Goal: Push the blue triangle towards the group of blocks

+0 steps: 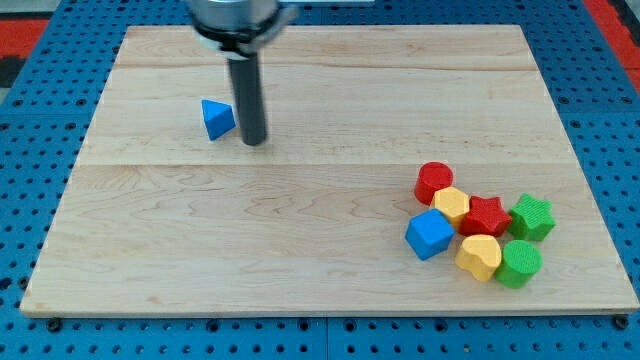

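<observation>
The blue triangle lies on the wooden board at the upper left. My tip rests just to the triangle's right, a small gap apart. The group of blocks sits at the lower right: a red cylinder, a yellow block, a red star, a green star, a blue cube, a yellow heart and a green cylinder.
The board lies on a blue pegboard surface. The arm's grey body hangs over the board's top edge above the tip.
</observation>
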